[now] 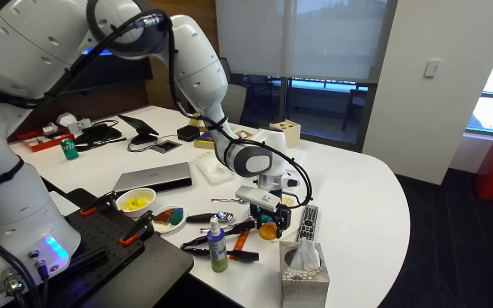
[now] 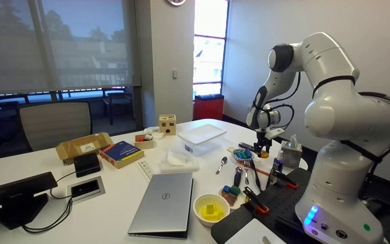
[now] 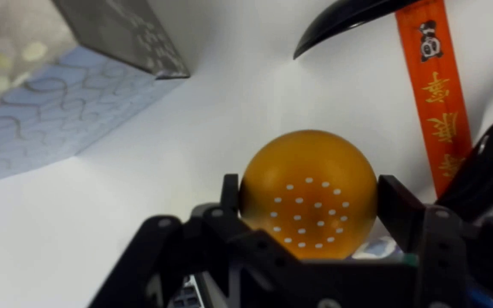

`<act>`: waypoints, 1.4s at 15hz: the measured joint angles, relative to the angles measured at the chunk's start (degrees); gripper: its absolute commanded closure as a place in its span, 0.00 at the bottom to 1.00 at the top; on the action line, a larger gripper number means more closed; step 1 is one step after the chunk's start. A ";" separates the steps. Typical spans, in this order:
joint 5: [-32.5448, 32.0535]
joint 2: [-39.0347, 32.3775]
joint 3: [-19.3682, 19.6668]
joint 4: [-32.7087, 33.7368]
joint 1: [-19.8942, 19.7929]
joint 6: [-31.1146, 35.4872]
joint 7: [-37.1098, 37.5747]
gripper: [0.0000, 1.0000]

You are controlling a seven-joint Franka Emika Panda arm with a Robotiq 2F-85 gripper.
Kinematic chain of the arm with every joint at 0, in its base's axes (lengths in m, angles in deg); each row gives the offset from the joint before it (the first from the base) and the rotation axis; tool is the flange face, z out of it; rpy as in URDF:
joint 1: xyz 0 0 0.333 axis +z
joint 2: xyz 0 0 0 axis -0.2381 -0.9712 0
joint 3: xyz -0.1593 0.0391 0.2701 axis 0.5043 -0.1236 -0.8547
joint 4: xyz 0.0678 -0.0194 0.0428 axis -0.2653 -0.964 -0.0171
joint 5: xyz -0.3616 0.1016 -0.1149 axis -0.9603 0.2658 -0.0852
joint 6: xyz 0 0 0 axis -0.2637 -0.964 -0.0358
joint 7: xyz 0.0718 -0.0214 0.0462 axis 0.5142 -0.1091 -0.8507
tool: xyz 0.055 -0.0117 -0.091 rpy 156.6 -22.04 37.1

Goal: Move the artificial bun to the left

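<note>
Artificial bun is pinched by the hand, near the tissue box; clearance above the bench cannot be judged. Rounded sides could slip if grip slackens; travelling low could catch the patterned plate.

- We find open tabletop past the remote, toward the curved edge.
- In the wrist view, we have a bare lane between the tissue box and the tip of a black utensil.
- We count the upright spray bottle and the tissue box as tall obstacles.
- We note a red strip lying low near the bun, and a patterned plate just beside the gripper.
</note>
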 measured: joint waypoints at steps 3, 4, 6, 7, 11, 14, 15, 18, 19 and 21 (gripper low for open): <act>0.37 4.80 -0.52 -5.22 2.11 0.06 2.46 0.45; 0.48 6.43 -0.54 -7.19 3.22 0.08 3.85 0.45; 0.81 9.54 -0.46 -11.36 6.07 0.34 7.78 0.45; 1.15 10.95 -0.40 -13.46 7.82 0.47 10.34 0.45; 3.27 14.22 -0.36 -20.27 16.42 2.23 22.56 0.45; 4.93 14.32 -0.03 -22.72 24.07 3.56 33.33 0.45; 5.41 14.25 0.09 -23.04 26.55 3.62 36.72 0.45; 6.62 13.35 0.50 -23.11 33.30 3.68 45.42 0.45; 6.76 12.95 0.69 -23.08 35.15 3.68 47.60 0.45; 6.88 12.03 1.04 -23.00 38.32 3.67 50.97 0.45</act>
